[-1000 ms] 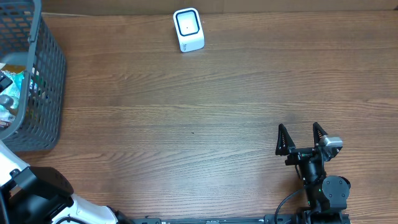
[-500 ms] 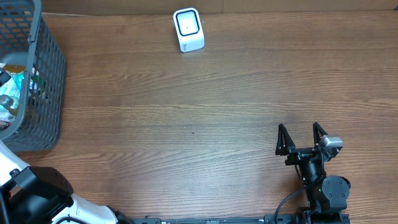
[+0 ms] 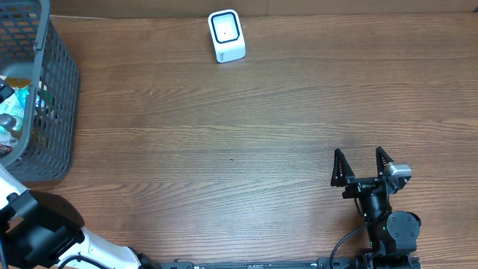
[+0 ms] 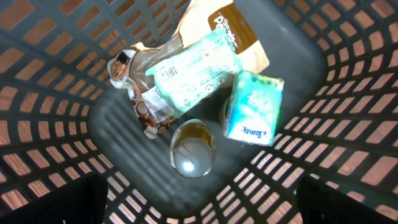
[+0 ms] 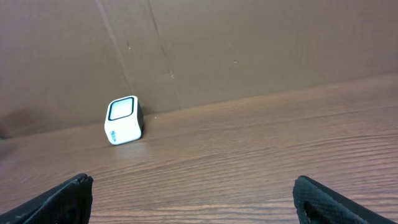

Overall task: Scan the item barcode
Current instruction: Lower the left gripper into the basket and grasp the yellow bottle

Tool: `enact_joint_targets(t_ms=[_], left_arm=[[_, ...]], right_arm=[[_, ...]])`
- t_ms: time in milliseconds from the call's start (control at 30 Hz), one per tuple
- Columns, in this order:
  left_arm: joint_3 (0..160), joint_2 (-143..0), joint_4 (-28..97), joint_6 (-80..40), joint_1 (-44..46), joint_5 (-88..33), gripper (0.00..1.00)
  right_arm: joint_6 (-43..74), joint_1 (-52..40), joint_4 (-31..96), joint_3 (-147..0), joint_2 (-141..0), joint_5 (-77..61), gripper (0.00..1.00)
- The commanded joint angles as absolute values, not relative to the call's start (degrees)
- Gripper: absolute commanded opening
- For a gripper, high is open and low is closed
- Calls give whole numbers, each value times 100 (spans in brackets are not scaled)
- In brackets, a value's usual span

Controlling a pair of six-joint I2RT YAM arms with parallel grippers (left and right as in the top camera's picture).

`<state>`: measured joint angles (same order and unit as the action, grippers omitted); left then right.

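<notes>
Our L gripper [image 4: 202, 202] hangs over the basket [image 4: 323, 74], jaws wide, empty. Tissue pack [image 4: 252, 107] lies below, long axis crosswise to jaws. R gripper [image 3: 362, 166] gaping too, well apart.

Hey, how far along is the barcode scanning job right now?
Nothing looks done: the items lie in the basket, and nothing is at the scanner. In hand: the left gripper hovers open over the basket's contents, holding nothing. Left: grasp an item, perhaps the tissue pack, lift it out, show its barcode to the scanner. The right gripper sits open and empty.
</notes>
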<state>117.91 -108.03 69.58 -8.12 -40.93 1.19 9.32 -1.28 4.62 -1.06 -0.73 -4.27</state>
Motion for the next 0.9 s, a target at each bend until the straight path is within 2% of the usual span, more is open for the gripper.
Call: enact_joint_targets(t_ms=[0,467,600,867], left_arm=[[11537,-10849,6860,-513,-4125,353,99],[10173,-10866,6071,-250,-4125,360,99],[9856,-10866,5778,-119,-4125,362,95],[9321,-10866,5223,-123,-4134,353,93]], right_arm=[[910,-165,443,-45,-16,-443,100],[910,-165,443,-45,-16,-443,100],[910,-165,443,-45,-16,-443,100],[910,-165,440,-45,-16,-443,100]])
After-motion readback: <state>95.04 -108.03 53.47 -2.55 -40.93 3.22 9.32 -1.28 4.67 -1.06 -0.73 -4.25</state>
